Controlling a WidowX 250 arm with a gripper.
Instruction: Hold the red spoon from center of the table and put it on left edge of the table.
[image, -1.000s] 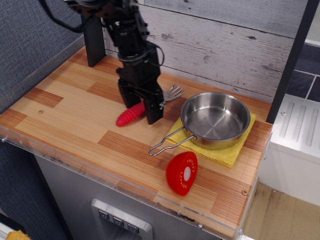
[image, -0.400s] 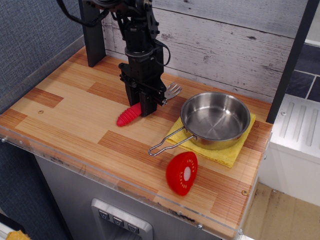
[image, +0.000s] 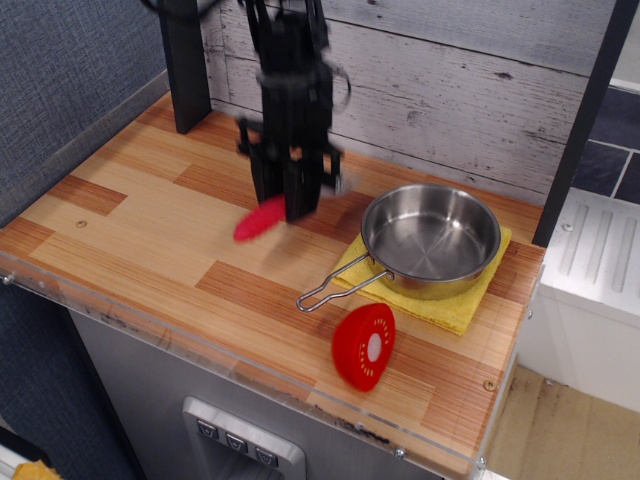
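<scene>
Spoon axis: the red spoon (image: 262, 219) runs on a diagonal, red handle end toward the front left, metal head toward the back right, hidden behind my fingers.
Spoon place: centre of the table (image: 130, 225), just left of the pan (image: 430, 240); blur hides whether it touches the wood.
Gripper: my gripper (image: 291, 190) points down, fingers pinched on the spoon near mid-length.
Change: fork-like head was visible 0.4 s ago, now hidden; my arm is blurred and looks higher; handle sits slightly higher in view.
Count: one spoon, one pan, one yellow cloth (image: 455, 305), one red disc (image: 364, 346).
</scene>
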